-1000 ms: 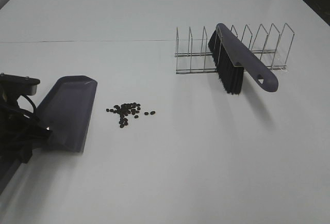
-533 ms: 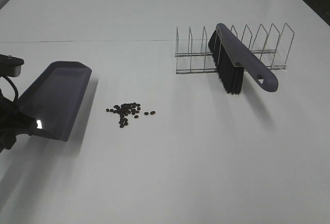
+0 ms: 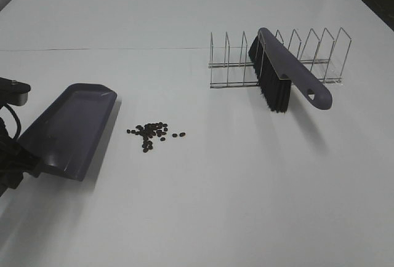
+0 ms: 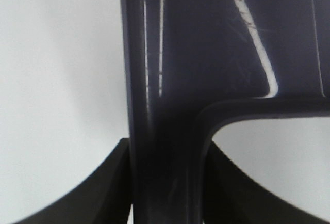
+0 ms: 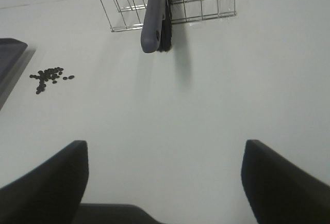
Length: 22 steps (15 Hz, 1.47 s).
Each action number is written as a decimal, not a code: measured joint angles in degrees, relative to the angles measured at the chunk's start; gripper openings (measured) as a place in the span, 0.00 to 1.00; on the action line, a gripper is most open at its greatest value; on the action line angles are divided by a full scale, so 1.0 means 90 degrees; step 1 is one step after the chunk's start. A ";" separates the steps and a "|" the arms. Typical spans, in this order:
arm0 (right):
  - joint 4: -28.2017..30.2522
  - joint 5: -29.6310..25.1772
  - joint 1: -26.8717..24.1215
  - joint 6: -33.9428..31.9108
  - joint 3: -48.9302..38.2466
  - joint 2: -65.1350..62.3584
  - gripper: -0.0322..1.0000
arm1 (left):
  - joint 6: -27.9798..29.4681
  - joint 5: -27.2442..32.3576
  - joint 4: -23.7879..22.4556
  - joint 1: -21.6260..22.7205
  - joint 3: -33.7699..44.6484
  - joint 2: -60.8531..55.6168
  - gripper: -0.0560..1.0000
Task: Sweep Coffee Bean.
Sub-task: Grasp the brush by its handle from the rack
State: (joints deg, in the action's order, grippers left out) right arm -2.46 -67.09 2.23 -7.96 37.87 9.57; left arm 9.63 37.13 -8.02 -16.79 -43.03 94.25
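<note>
Dustpan [image 3: 71, 128] has shifted since half a second ago: it now sits lower and slightly further right in the overhead frame, with its front lip closer to the beans. Beans, brush and rack have not moved.

Coffee beans [image 3: 151, 133]: one loose cluster of small dark ovals on the white desk [image 3: 246, 187], left of centre in the overhead frame. A few strays lie just right of the main group. Nothing touches them. They also show in the right wrist view [image 5: 47, 77], small and far off.

Dustpan, dark grey-purple: just left of the beans but apart from them, a strip of bare desk between. It is tilted, open tray facing up, and runs from the lower left up toward the middle of the frame. I cannot tell whether any edge rests on the desk.

Left fingers [image 4: 103, 193]: clamped on the dustpan handle, one dark finger on each side of it in the left wrist view. The tray [image 4: 206, 53] fills the picture beyond them. In the overhead frame this arm is at the far left edge.

Brush [image 3: 280, 73]: well apart from the beans, upper right of the overhead frame. It rests in a wire rack [image 3: 229, 66], black bristles down, handle sticking out toward lower right.

Right fingers [image 5: 46, 188]: spread wide, nothing between them, bare desk below. Brush [image 5: 153, 17] and rack [image 5: 206, 15] lie well ahead of them.
</note>
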 joint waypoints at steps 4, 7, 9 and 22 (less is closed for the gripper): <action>0.0146 -0.0216 0.0000 0.0006 0.0598 0.1152 0.77 | 0.0006 -0.0541 0.0000 0.0000 0.0108 -0.0006 0.37; 0.0172 -0.0325 0.0000 0.0286 0.1235 0.2457 0.77 | 0.0242 -0.1114 -0.0006 0.0000 0.0700 -0.0006 0.37; 0.0166 -0.0325 0.0000 0.0376 0.1630 0.3158 0.77 | 0.0261 -0.1197 -0.0013 0.0000 0.0904 -0.0006 0.37; -0.0197 -0.0325 0.0000 0.1070 0.4571 0.7270 0.77 | 0.0286 -0.1872 -0.0013 0.0000 0.0910 -0.0006 0.37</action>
State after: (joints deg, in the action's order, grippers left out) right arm -4.24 -70.02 2.23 1.66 79.01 75.00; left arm 12.20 20.28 -8.14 -16.79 -34.84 94.19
